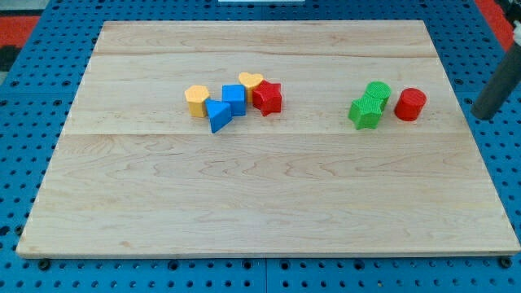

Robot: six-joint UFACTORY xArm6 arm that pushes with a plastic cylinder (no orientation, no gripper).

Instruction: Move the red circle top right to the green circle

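The red circle [410, 104] stands on the wooden board at the view's right, just right of the green circle [378, 92]. A green star [365, 112] touches the green circle at its lower left. My rod comes in from the view's right edge; my tip [483, 115] rests off the board's right edge, well to the right of the red circle and apart from it.
A cluster sits left of the board's middle: a red star [267, 98], a yellow heart [251, 80], a blue cube [234, 99], a blue triangle [218, 115] and a yellow hexagon [196, 100]. The wooden board [260, 212] lies on a blue pegboard.
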